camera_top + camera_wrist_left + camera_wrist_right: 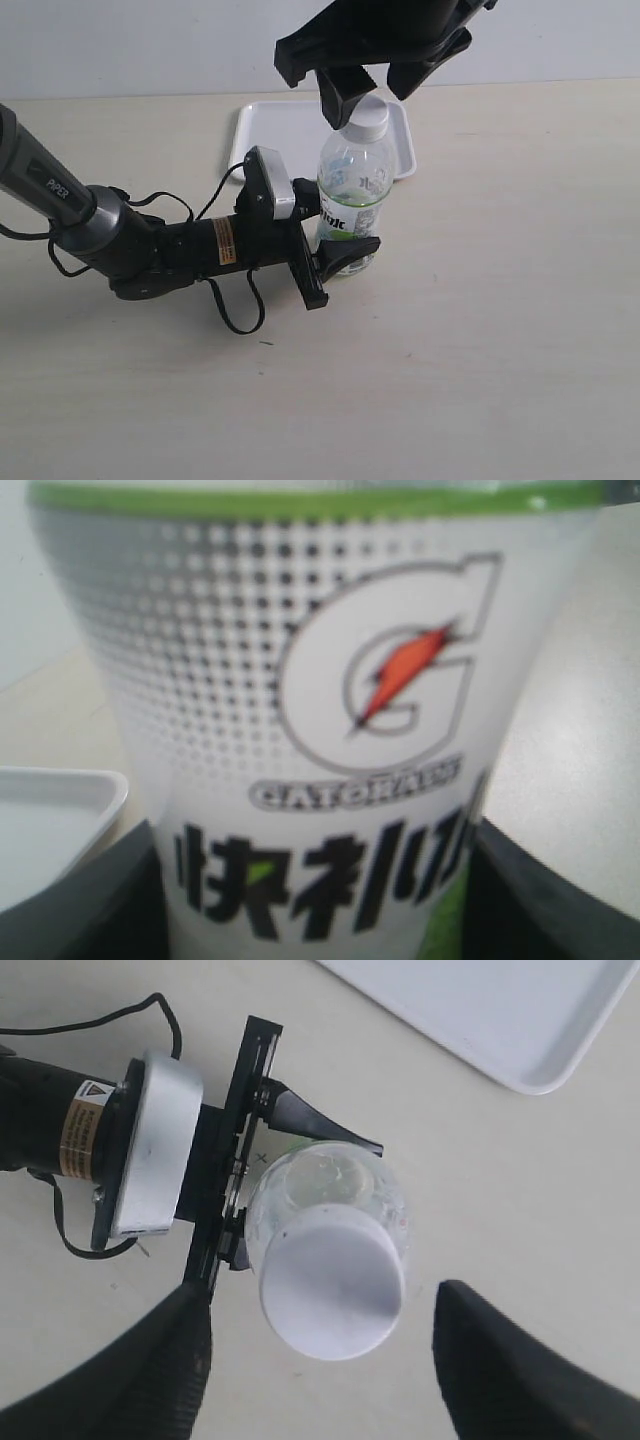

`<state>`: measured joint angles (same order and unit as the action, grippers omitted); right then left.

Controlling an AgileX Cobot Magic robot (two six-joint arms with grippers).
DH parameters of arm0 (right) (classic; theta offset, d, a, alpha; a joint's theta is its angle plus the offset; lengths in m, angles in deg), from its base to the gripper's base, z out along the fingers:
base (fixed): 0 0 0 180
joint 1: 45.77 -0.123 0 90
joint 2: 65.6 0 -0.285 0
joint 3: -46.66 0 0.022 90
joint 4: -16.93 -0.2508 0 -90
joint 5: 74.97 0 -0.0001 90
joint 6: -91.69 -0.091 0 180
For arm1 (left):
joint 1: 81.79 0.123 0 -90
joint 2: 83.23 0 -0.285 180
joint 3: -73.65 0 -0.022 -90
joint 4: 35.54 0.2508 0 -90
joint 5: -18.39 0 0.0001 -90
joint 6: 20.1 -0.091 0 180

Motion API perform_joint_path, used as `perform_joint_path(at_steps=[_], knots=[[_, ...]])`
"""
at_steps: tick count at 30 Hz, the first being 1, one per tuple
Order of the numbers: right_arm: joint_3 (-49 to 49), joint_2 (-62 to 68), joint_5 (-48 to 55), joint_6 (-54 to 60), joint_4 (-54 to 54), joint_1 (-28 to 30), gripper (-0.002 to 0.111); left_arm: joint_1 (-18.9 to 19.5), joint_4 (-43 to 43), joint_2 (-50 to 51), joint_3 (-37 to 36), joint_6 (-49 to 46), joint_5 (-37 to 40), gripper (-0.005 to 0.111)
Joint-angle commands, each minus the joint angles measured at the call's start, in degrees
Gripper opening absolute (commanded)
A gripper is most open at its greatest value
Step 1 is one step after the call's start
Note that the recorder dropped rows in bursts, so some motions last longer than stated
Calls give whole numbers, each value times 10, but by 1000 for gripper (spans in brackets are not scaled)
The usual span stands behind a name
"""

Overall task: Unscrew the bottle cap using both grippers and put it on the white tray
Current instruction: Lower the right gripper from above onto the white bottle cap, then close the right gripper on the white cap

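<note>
The bottle is standing upright on the table, just in front of the white tray, with the bottle cap sitting on its neck. The left hand is clamping the bottle's lower body from the side, one finger pressing each flank. The right hand is hanging above the cap, its fingers spread apart on either side, not touching it.
</note>
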<state>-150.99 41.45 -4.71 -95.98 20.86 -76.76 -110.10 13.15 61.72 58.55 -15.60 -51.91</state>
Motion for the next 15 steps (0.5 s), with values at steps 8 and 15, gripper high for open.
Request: perform_joint_path(at_steps=[8, 15], knots=[[0, 19, -3, -5, 12, -2, 62, -2, 4, -5, 0, -9, 3, 0], [0, 22, -3, -5, 12, -2, 62, -2, 4, -5, 0, -9, 3, 0]])
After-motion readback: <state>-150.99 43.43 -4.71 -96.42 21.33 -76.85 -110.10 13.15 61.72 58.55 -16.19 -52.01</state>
